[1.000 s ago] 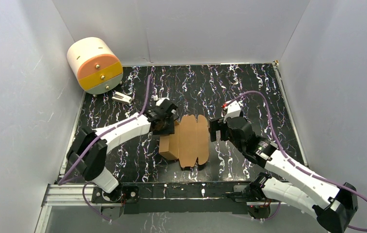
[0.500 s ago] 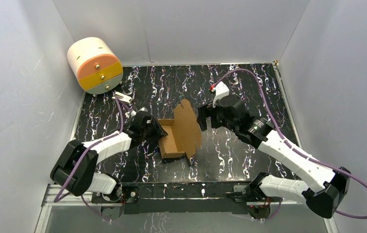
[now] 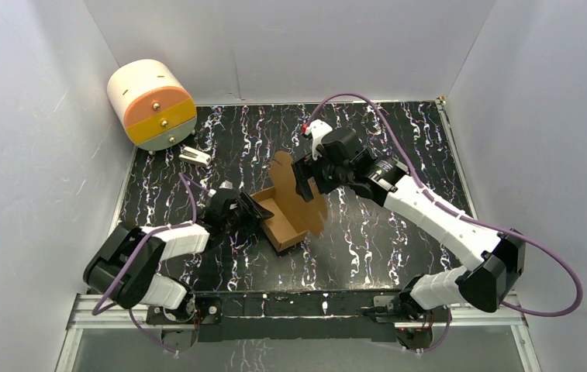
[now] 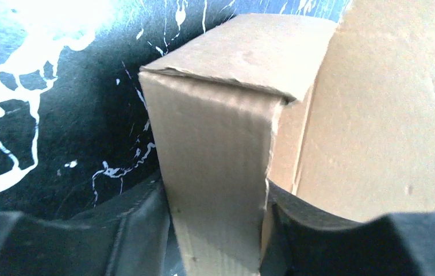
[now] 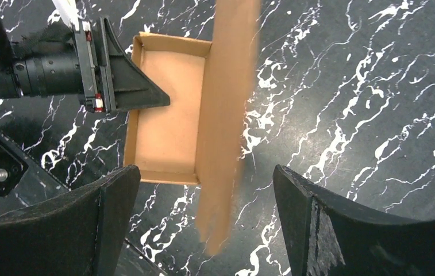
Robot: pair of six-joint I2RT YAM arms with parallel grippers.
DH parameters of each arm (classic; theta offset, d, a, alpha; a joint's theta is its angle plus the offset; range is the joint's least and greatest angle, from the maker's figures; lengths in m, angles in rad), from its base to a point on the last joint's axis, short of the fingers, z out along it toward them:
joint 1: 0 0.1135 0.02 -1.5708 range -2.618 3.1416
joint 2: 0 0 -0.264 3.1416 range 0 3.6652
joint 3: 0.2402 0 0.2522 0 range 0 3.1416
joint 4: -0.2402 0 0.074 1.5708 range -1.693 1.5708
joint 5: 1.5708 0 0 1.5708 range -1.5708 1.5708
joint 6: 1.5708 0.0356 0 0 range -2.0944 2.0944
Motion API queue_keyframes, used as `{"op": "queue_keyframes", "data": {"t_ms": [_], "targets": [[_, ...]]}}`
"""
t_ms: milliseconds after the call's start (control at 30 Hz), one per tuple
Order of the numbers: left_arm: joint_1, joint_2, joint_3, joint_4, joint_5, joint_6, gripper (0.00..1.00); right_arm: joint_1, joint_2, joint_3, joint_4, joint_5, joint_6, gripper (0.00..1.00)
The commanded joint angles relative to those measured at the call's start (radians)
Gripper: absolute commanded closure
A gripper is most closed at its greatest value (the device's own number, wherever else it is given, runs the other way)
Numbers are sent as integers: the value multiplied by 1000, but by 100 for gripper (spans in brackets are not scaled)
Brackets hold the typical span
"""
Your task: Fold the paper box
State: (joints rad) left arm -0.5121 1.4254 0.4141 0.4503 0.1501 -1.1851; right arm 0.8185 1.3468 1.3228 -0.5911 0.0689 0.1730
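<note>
Roughly at the middle of the black, white-veined table (image 3: 398, 132) sits the paper box (image 3: 284, 223), half formed: a shallow brown tray with raised walls, resting on the surface at a slant to the table edges, and 1 tall flap (image 3: 299, 187) standing nearly upright along its right side. The left gripper (image 3: 256, 211) reaches in low from the left and is clamped on the tray's left wall. In the left wrist view the cardboard wall runs straight between the 2 dark fingers (image 4: 140, 227), which sit at its top and bottom edges, close to a folded corner. The right gripper (image 3: 304, 175) hangs over the top of the tall flap, pointing down. From its wrist camera the flap shows edge-on, a thin brown strip between the 2 padded fingers (image 5: 108, 221), which are spread wide and touch neither face of it, so this gripper grasps nothing. The same view looks into the tray's bare floor, with the left gripper's black fingertips at the tray's left rim. At the far left corner of the table stands a cream, orange and yellow drawer unit (image 3: 152, 105), with a small white object (image 3: 195, 156) lying just in front of it, well apart from the box.
</note>
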Motion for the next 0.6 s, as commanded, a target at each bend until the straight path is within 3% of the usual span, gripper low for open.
{"op": "queue_keyframes", "data": {"t_ms": [0, 167, 367, 567], "targets": [[3, -118, 5, -107, -76, 49, 48, -2, 14, 73, -14, -63, -24, 6], [3, -204, 25, -244, -167, 98, 40, 4, 48, 92, -24, -92, -28, 7], [3, -272, 8, -340, -208, 114, 38, 7, 100, 111, -47, 2, -31, 8], [4, -373, 10, -441, -247, 149, 32, 48, 175, 171, -60, -93, -43, 11]]}}
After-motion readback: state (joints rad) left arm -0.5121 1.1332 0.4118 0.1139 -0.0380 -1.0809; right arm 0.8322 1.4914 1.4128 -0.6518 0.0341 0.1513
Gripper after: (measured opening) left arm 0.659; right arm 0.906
